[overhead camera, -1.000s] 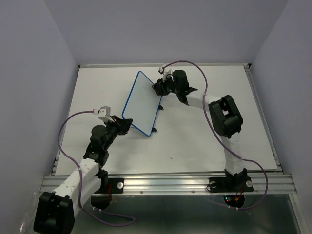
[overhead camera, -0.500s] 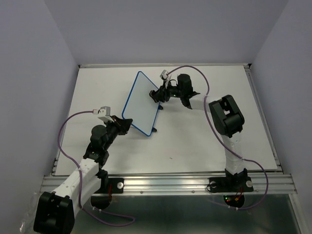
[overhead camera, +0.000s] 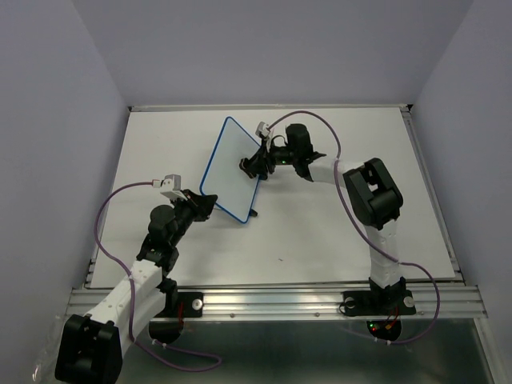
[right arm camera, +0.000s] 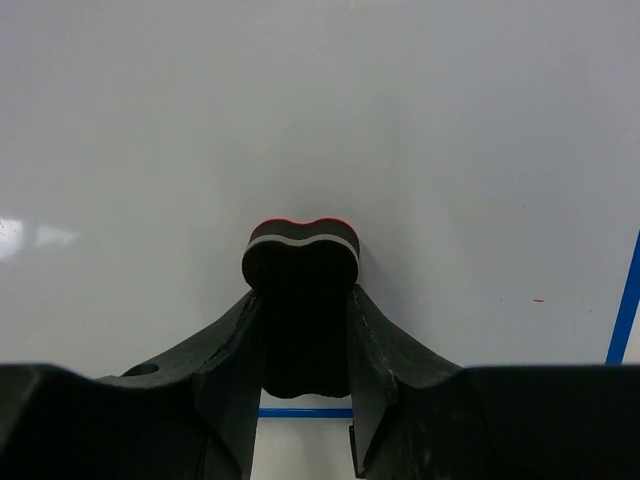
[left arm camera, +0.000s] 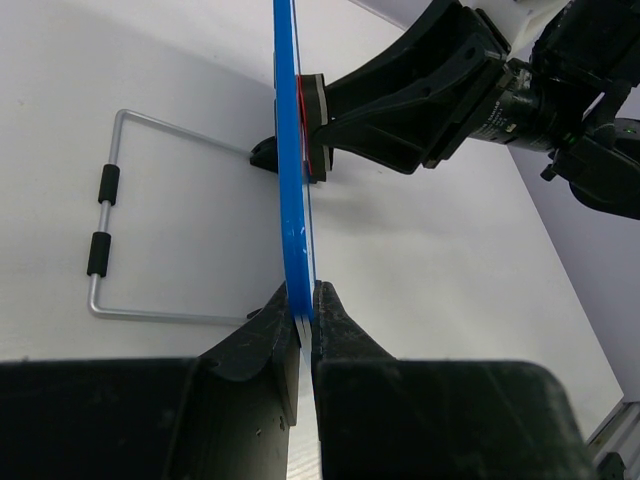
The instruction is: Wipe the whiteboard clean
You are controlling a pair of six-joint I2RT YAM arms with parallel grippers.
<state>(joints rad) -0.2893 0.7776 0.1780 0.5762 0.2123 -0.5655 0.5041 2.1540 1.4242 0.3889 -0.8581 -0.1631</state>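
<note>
White tabletop (overhead camera: 336, 228) held a blue-framed rectangular whiteboard (overhead camera: 228, 164) pinched edgewise by the left gripper (left arm camera: 305, 300); the right gripper (right arm camera: 302, 300), clamping a black foam eraser (right arm camera: 300, 250) against it, risked levering it loose.

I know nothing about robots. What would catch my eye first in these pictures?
The blue-framed whiteboard stands propped up near the middle of the table, with the left gripper pinching its near edge. From the right, the right gripper presses a black eraser against its face. That face looks almost clean, apart from a tiny red speck near the blue frame.
</note>
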